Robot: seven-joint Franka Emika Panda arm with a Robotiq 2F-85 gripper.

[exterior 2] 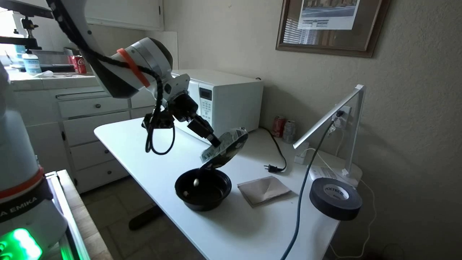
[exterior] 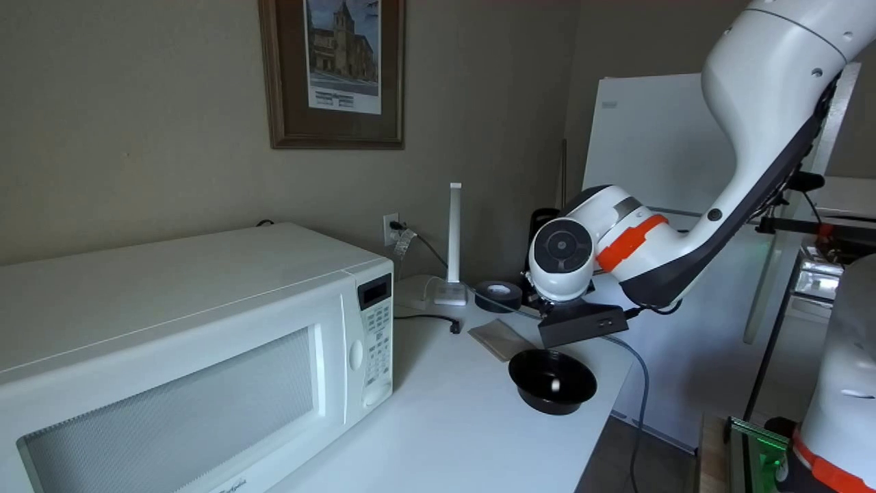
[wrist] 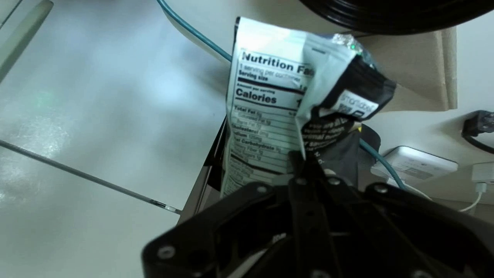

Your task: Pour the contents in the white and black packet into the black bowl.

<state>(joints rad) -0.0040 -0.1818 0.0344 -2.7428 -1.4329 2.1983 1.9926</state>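
White and black packet (exterior 2: 231, 146): clamped between jaws, tilted over black bowl (exterior 2: 214, 191); pale pieces (exterior 2: 196, 182) show against its interior.

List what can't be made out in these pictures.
How much remains in the packet: its walls hide it, wrist view.
The packet's lower print: blurred and small, wrist view.
How the gripper holds it: hidden behind the wrist's black box, in an exterior view.
What the pale bits are: too small to tell, in an exterior view.
Most of the black bowl: cut off by the top edge, wrist view.
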